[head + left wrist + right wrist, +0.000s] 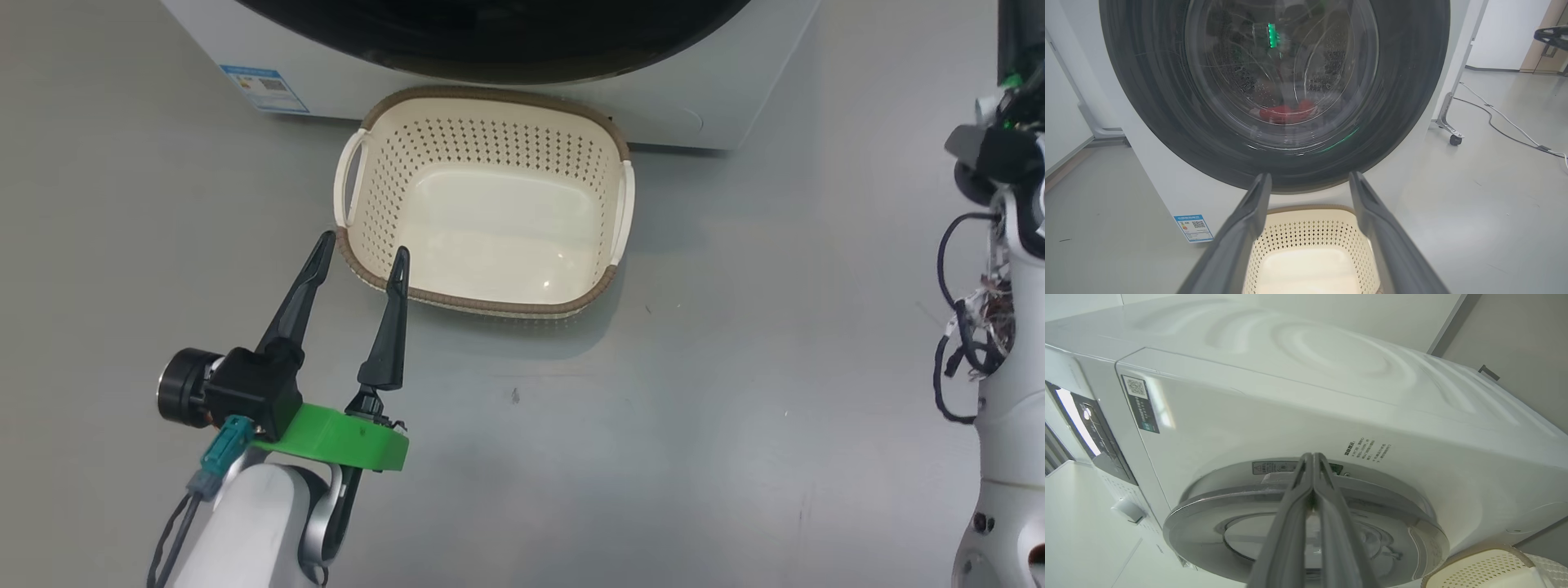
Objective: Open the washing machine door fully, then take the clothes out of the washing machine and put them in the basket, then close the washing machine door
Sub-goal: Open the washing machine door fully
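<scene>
**Red laundry waits behind the glass as robot faces the washer**

The washing machine door [490, 33], its wide black rim and bulging glass blurred in the left wrist view, covers the round port of the white washing machine [718, 90]. Through the glass the clothes [1286, 112] show as a small red heap low in the steel drum.

The basket [490, 92] sits empty on the grey floor [653, 408], just in front of the machine's base and below the door, with its brown rim and two side handles in plain sight. A small blue sticker [263, 88] marks the machine's lower front corner, to the left of the basket in the head view.

The left pincer [363, 245] hangs at the basket's near left corner, its two dark fingers spread wide apart and holding nothing. One fingertip lies just outside the rim and the other just over it.

The right pincer [1313, 456] has its fingers pressed together with nothing seen between them, the tips up against the door's outer edge where it meets the machine's front panel. Whether they touch the door cannot be told. The right arm's pale forearm [1012, 367], hung with dark cables, stands at the right edge of the head view.

A dark control panel [1090, 433] runs along the machine's front in the right wrist view.
</scene>
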Controlling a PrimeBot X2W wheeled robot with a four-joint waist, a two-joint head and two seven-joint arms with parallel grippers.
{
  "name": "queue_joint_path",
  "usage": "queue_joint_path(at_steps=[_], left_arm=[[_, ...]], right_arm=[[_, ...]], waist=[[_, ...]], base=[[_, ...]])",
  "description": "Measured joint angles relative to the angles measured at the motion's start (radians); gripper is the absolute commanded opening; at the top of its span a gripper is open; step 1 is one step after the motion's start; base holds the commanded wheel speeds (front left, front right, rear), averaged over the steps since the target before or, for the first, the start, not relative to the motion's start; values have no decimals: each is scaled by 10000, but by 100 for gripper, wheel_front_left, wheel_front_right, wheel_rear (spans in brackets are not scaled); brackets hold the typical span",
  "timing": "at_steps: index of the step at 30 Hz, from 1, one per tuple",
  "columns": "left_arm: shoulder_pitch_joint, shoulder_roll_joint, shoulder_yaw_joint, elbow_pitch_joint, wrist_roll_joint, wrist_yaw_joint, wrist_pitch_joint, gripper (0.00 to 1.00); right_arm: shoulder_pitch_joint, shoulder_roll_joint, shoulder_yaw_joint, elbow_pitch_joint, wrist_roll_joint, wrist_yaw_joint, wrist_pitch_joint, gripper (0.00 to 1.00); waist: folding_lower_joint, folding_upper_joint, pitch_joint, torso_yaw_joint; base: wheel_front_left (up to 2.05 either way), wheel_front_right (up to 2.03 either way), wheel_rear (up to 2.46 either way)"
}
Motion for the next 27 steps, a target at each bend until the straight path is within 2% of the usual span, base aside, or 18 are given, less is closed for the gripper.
queue_joint_path(at_steps=[14, 27], left_arm=[[-428, -69, -318, 6, 0, -230, 0, 100], [-731, -113, -349, 21, -6, -334, 0, 100]], right_arm=[[-2226, -1147, 454, 788, 316, -729, 2033, 0], [-3767, -1515, 790, 1425, 401, -1139, 2959, 0]], waist=[[1, 0, 946, 879], [1, 0, 1388, 1431]], base=[[0, 0, 0], [0, 0, 0]])
